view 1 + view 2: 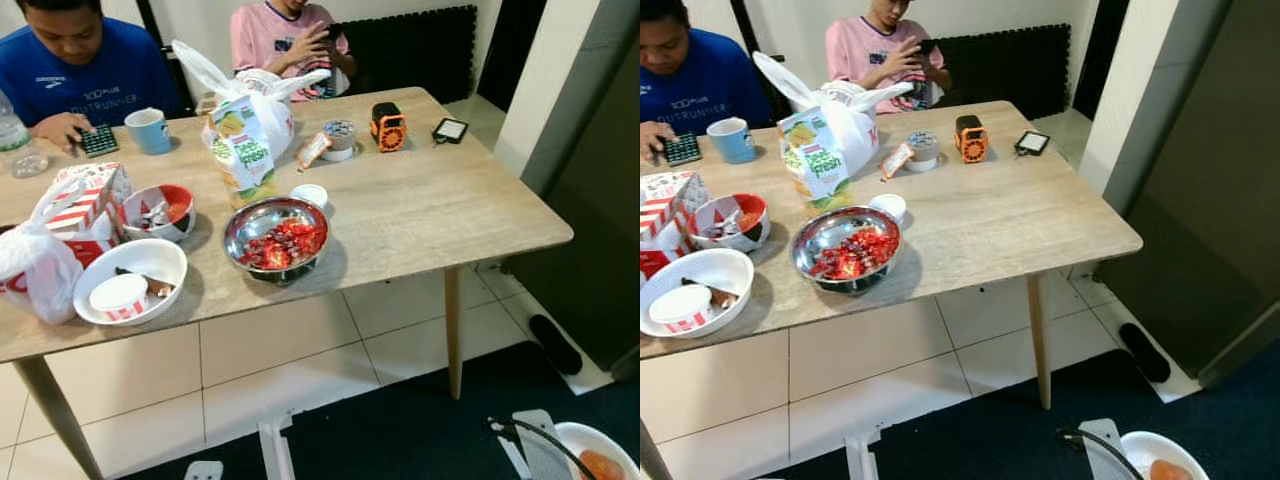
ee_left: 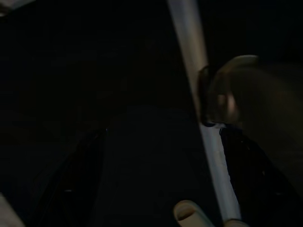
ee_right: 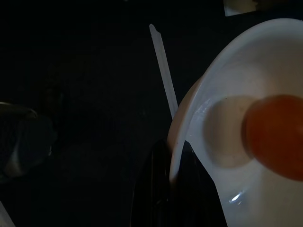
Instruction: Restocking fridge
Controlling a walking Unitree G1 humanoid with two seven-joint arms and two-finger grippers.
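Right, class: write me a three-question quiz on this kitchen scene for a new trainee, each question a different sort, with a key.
1. True or false: the right gripper pinches the rim of a white bowl with an orange piece of food in it.
2. Multiple choice: what sits in the steel bowl on the table? A) red food B) green leaves C) plain rice
3. Fill the gap: the juice carton stands against a white plastic ____.

Key: 1 true; 2 A; 3 bag
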